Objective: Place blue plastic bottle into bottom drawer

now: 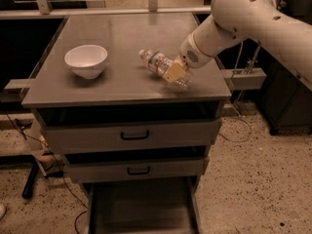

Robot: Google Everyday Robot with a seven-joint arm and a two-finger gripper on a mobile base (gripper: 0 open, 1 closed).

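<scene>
The blue plastic bottle [161,65] is clear with a white cap and a red-white label. It is held tilted, cap pointing up-left, just above the right front part of the cabinet top [122,38]. My gripper [175,72] is shut on the bottle's lower half, its tan fingers [173,71] around it. The white arm reaches in from the upper right. The bottom drawer [141,206] stands pulled out below the cabinet, its dark flat inside showing, directly under and in front of the bottle.
A white bowl [86,60] sits on the left of the cabinet top. Two shut drawers with black handles [134,135] face me above the open one. Cables and a black leg [31,179] lie on the speckled floor at the left.
</scene>
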